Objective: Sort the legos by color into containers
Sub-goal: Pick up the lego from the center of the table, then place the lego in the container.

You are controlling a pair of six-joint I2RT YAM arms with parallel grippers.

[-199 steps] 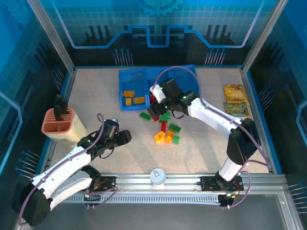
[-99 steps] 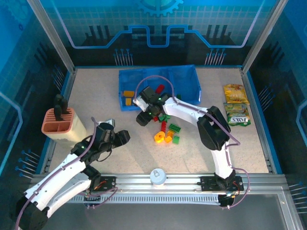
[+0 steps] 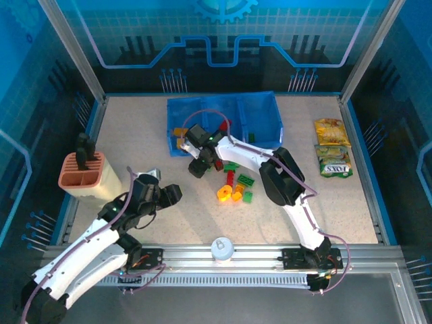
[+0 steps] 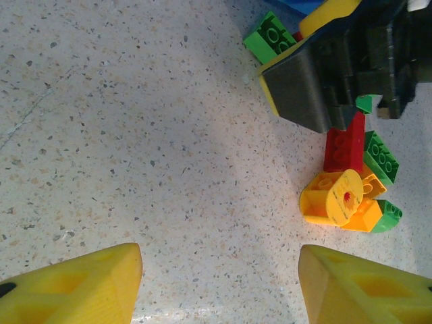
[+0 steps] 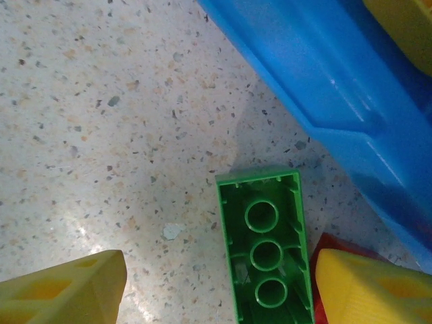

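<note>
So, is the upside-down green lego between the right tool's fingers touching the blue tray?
Apart. The right wrist view shows a strip of speckled table between the green lego and the wall of the blue tray.

I was working in a robotics lab cell: a speckled tabletop (image 3: 135,145) fenced by aluminium posts (image 3: 71,47), blue wall panels (image 3: 283,30) printed with a gear and circuit lines, possibly backlit, and a slotted metal rail (image 3: 256,255) along the near edge carrying the bolted arm bases (image 3: 302,258).
</note>
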